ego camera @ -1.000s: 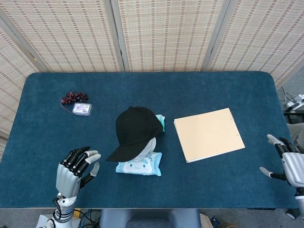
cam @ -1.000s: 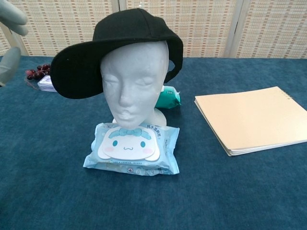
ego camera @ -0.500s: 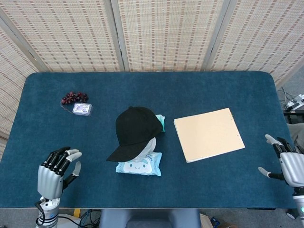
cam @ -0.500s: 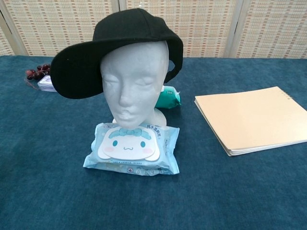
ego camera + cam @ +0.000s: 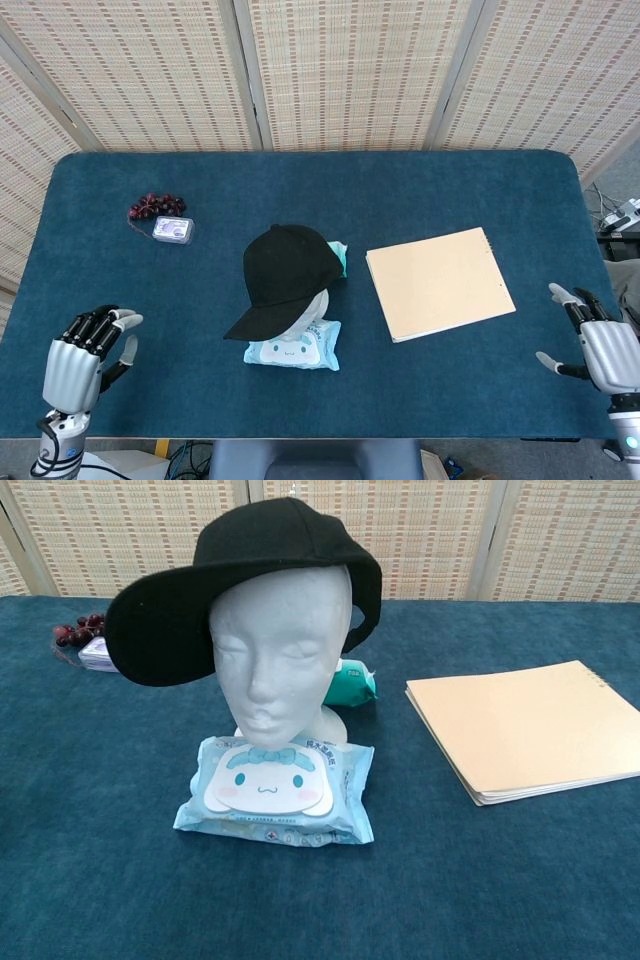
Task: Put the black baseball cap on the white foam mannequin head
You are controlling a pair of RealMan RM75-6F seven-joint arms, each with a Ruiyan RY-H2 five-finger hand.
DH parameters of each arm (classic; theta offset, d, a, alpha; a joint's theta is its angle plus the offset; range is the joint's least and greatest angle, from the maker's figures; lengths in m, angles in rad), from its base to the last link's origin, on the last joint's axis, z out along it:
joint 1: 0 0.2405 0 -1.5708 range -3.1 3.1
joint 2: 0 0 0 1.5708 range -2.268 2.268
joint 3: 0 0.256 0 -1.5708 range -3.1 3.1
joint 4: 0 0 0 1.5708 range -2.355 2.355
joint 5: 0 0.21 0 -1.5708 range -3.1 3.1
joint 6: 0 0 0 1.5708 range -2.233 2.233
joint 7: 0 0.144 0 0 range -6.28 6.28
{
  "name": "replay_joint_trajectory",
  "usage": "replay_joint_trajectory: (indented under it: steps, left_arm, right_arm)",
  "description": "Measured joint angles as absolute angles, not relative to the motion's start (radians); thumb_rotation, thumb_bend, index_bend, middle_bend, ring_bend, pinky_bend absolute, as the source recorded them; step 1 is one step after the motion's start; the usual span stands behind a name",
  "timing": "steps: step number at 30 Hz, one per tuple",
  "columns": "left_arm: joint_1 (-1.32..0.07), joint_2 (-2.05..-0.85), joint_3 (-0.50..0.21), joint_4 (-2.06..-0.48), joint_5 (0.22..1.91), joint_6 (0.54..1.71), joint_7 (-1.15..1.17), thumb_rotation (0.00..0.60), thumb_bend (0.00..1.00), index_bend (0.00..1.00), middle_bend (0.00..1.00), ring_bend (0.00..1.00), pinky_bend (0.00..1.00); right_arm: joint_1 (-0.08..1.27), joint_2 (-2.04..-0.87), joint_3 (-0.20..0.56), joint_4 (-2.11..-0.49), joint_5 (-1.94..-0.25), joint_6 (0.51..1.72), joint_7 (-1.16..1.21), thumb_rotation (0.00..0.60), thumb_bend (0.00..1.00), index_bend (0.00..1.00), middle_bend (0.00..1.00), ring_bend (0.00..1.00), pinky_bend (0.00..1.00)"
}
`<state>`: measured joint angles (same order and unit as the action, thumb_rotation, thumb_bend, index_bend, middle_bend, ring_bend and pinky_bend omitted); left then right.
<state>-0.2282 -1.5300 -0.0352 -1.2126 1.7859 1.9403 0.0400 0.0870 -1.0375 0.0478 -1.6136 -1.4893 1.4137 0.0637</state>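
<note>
Hands sit low at the near corners of the table (image 5: 480,180), and the action is in the middle. Far left, at about eight o'clock from centre in the head view, the left hand (image 5: 80,355) hovers over the near corner, fingers curled loosely forward, nothing in it and nothing touching it. Moving right, the grapes (image 5: 155,206) and a small clear box (image 5: 172,231) lie at ten o'clock, well apart from everything else. Centre stage: the black baseball cap (image 5: 250,575) is seated on the white foam mannequin head (image 5: 280,650), which stands upright just behind a wipes pack (image 5: 275,790), with a teal packet (image 5: 350,685) tucked at its back. The cap sits skewed, its long axis running from the rear strap to a brim that juts toward seven o'clock, off to the face's side rather than over the brow. It lies at roughly two o'clock from the left hand and ten o'clock from the right; the left looks a little nearer, and the brim points its way. The task reads as essentially done, bar a possible straightening. Further right, a tan folder (image 5: 440,282) lies flat at three o'clock. Far right, at four o'clock, the right hand (image 5: 598,345) hovers at the corner, fingers spread, holding nothing.
</note>
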Motion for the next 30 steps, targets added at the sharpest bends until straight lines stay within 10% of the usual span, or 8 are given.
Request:
replay_joint_trajectory:
  steps: [30]
  left_arm:
    - [-0.133,-1.324,-0.06,-1.35,1.552,1.71,0.006,0.6,0.43,0.4,0.43,0.34,0.48]
  right_arm:
    - [0.086,-1.082,0.051,-1.566,-1.552,1.483,0.09,0.6,0.0,0.09,0.26,0.11,0.37]
